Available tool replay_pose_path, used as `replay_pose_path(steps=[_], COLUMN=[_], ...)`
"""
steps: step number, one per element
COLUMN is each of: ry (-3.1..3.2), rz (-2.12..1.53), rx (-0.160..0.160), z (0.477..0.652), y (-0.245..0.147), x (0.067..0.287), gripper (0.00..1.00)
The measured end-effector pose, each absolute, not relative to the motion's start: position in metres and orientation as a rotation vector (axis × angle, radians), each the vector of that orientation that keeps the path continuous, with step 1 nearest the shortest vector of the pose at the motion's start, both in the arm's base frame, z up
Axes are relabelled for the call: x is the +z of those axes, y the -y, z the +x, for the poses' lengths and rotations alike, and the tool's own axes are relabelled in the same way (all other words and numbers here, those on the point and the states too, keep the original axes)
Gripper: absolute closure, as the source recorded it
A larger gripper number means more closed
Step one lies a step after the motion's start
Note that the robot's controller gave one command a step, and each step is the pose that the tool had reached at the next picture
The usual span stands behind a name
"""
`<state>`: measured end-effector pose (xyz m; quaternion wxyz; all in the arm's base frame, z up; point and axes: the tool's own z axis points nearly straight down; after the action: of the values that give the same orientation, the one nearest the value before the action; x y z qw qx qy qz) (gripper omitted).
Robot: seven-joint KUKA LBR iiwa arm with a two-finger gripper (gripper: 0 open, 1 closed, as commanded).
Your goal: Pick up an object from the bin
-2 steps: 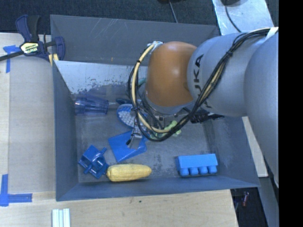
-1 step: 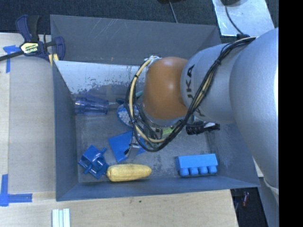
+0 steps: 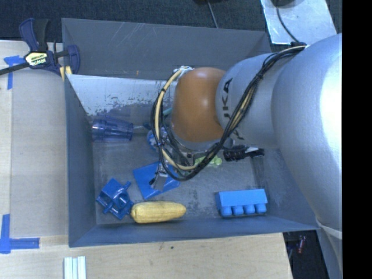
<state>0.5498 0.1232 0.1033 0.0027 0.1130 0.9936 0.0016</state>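
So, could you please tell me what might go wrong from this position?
The gripper is over a blue angular piece mid-bin; grasped off-centre, it may tip or slip free. The yellow corn cob and blue jack-shaped toy lie close by and could get knocked.

Dim overall; bright sheen on arm (image 3: 296, 109), shadow beneath in bin (image 3: 79, 167)

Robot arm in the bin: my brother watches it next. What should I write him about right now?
Gripper: down in the middle of the bin, over a flat blue piece; its grip can't be seen.
Nearby: yellow corn cob and blue jack-shaped toy at the near wall, blue studded block right, clear blue cup lying left.
Done: nothing seen lifted.
Left: grasp one thing, lift it out.
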Motion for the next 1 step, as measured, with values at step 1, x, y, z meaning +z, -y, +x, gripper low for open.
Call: replay_pose_path(steps=[1], ry=[-3.112], rz=[0.346], rx=[0.005], z=[0.5469], y=[-0.1403], x=[0.0717], gripper=[1.00])
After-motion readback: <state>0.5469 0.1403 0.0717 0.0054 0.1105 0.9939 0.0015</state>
